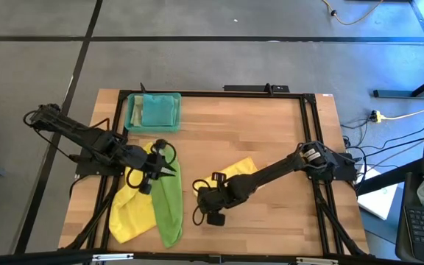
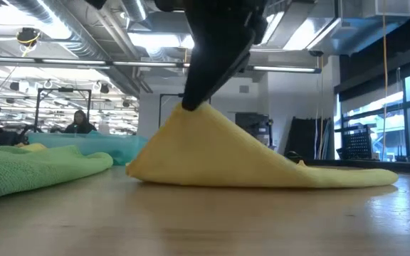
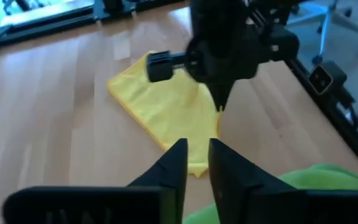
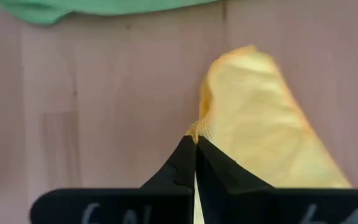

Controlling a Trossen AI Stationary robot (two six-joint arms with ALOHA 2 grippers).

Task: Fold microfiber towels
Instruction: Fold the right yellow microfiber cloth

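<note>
A yellow towel lies at the table's middle, drawn up into a tent at its left end. My right gripper is shut on that raised end and also shows in the low view. My left gripper hovers over the upper end of a bright green towel. Its fingers stand a narrow gap apart with nothing between them. The green towel lies over a second yellow towel at the near left. My right gripper pinches the yellow towel's left end between its two fingertips, at a bunched edge or corner. The fingers come from above, slanting down. That end is lifted off the table; the rest slopes down to the wood.
A translucent teal tray holding folded cloths stands at the far left of the table. Black frame rails run along the table's edges. Bare wood shows at the near right and in the far middle.
</note>
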